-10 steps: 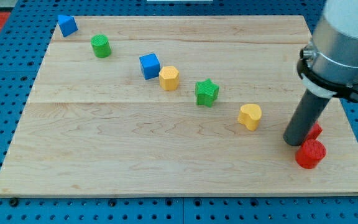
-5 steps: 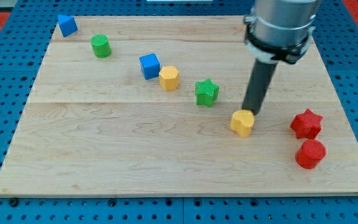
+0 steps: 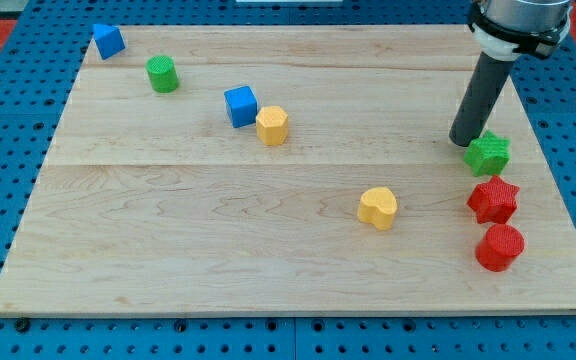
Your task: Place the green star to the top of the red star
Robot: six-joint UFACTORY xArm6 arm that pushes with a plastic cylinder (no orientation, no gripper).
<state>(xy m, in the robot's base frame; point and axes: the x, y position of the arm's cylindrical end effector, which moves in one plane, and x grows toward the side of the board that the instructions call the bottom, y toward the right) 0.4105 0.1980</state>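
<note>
The green star (image 3: 489, 154) lies near the board's right edge, just above the red star (image 3: 494, 199), with a small gap between them. My tip (image 3: 462, 141) stands at the green star's upper left, touching or nearly touching it. The rod rises from there to the view's top right.
A red cylinder (image 3: 499, 247) sits below the red star. A yellow heart (image 3: 377, 207) lies left of the red star. A yellow hexagon (image 3: 272, 125) and a blue cube (image 3: 240, 105) sit mid-board. A green cylinder (image 3: 162, 74) and a blue triangle (image 3: 109, 40) are at the upper left.
The green star has moved from mid-board to the right, above the red star. My tip swung left to the yellow heart, then right. The yellow heart shifted slightly left and down.
</note>
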